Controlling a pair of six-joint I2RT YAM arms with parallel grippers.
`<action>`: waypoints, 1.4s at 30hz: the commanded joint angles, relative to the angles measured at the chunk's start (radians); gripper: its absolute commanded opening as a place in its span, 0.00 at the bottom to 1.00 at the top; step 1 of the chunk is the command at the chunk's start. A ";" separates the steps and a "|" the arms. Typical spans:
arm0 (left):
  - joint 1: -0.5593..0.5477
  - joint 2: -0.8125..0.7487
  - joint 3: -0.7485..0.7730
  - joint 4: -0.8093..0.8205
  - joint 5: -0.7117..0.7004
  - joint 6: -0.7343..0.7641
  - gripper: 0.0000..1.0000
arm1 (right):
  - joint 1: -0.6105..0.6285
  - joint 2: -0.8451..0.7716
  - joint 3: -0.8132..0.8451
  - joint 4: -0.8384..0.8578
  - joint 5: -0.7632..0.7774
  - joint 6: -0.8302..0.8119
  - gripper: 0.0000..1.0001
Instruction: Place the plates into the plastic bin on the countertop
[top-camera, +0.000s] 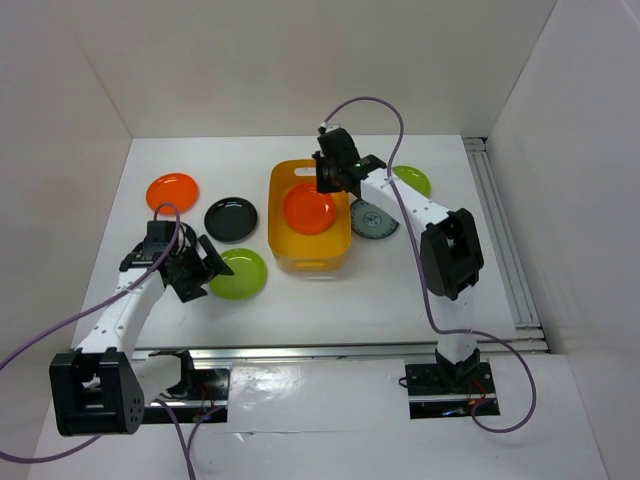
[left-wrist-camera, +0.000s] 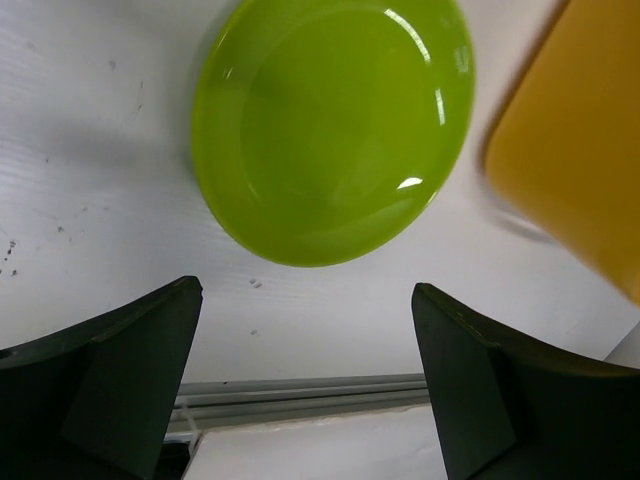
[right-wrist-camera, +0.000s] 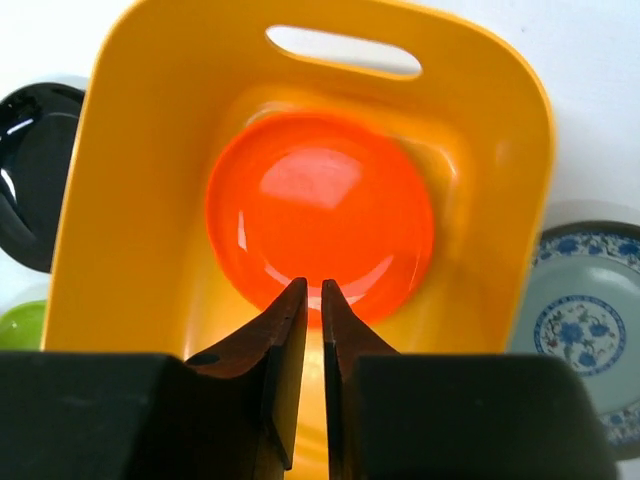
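The yellow-orange plastic bin (top-camera: 309, 258) stands mid-table, and an orange-red plate (top-camera: 309, 210) lies inside it. My right gripper (top-camera: 331, 188) hovers over the bin's far end. In the right wrist view its jaws (right-wrist-camera: 313, 290) are shut to a thin slit above the near rim of that plate (right-wrist-camera: 320, 215), holding nothing I can see. My left gripper (top-camera: 203, 268) is open and empty, just left of a lime green plate (top-camera: 240, 273). That plate (left-wrist-camera: 330, 130) lies beyond the open fingers (left-wrist-camera: 305, 385), with the bin's corner (left-wrist-camera: 580, 150) at the right.
On the white countertop (top-camera: 330, 310) lie a second orange-red plate (top-camera: 172, 190), a black plate (top-camera: 231, 218), a blue-patterned plate (top-camera: 377, 223) right of the bin and a lime green plate (top-camera: 411, 180) at the back right. A metal rail (top-camera: 340, 351) runs along the front edge.
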 joint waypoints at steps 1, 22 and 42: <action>0.006 -0.003 -0.024 0.065 0.010 -0.018 0.99 | 0.018 0.031 0.076 0.003 0.014 -0.020 0.18; -0.003 0.112 -0.193 0.239 -0.067 -0.131 0.90 | 0.140 -0.341 -0.008 0.130 -0.228 -0.059 1.00; -0.003 0.264 -0.261 0.353 -0.155 -0.219 0.00 | 0.041 -0.646 -0.238 0.105 -0.173 -0.023 1.00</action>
